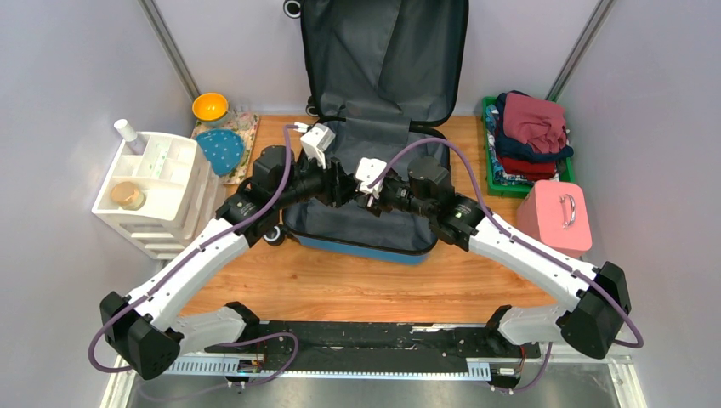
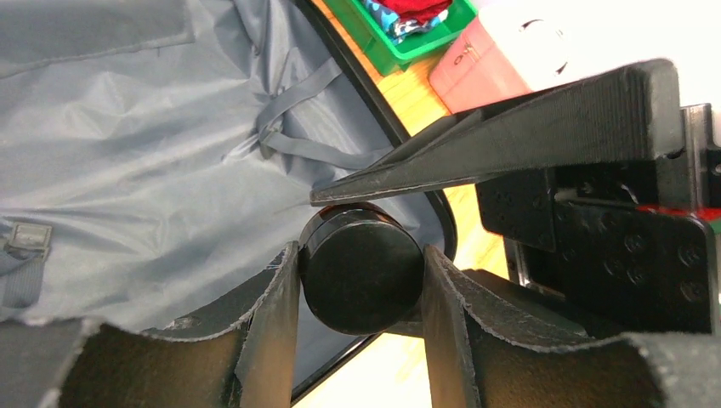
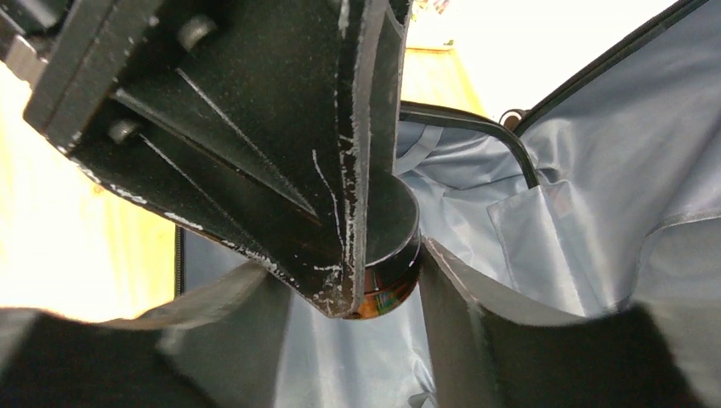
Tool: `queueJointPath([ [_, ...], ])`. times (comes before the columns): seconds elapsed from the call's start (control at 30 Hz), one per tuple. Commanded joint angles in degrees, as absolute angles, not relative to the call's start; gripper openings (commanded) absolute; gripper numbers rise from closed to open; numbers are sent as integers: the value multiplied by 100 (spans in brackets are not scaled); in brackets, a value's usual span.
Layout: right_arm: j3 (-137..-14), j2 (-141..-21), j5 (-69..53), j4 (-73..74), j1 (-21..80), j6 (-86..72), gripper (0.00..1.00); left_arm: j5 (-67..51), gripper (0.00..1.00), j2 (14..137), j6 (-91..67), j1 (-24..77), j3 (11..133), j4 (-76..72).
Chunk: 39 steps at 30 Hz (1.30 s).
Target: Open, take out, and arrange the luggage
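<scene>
place: robot lab cell | cues: plain grey walls (image 1: pixel 68 85), wooden table (image 1: pixel 340 289), bolted arms (image 1: pixel 204 251)

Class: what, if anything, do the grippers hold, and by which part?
Only the left gripper grips one small black cylindrical container above the open luggage: the left gripper clamps its curved side at the black end, the right gripper is opening around its side farther along.

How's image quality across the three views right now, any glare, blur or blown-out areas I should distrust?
Top external: evenly lit and sharp, the luggage lining clearly readable. Left wrist: pink case blown out to white at upper right; black jar sharp, left fingers soft in the foreground. Right wrist: table washed out to yellow-white, right fingers blurred.
</scene>
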<state>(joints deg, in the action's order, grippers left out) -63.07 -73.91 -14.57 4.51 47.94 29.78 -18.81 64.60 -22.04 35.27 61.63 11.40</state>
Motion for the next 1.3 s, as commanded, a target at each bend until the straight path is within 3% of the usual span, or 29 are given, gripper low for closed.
queueJointPath([
  [0.0, -6592, -7313, -1354, 255, 4843, 2839, 66, -1433, 0, 6478, -1952, 3525, 6503, 1309],
  [0.07, -6601, -7295, -1118, 394, 4825, 2839, 77, -1336, 0, 6460, -1803, 3411, 6600, 1450],
  [0.17, -6530, -7146, -1159, 623, 4677, 2857, 82, -1450, 0, 6504, -1627, 3060, 6845, 1844],
  [0.3, -6530, -6996, -1371, 993, 4404, 2778, 84, -1722, 0, 6697, -1223, 2419, 7407, 2626],
  [0.67, -6767, -7057, -1354, 1581, 4113, 2891, 85, -3374, 0, 6724, -2, -1026, 8735, 5307],
  [0.93, -7066, -7233, -1555, 1916, 4113, 2900, 85, -1558, 0, 6267, 860, -2169, 8666, 6214],
  [1.27, -7506, -7523, -1723, 2285, 4113, 2979, 85, -1450, 0, 6767, 1933, -3577, 8807, 6206],
])
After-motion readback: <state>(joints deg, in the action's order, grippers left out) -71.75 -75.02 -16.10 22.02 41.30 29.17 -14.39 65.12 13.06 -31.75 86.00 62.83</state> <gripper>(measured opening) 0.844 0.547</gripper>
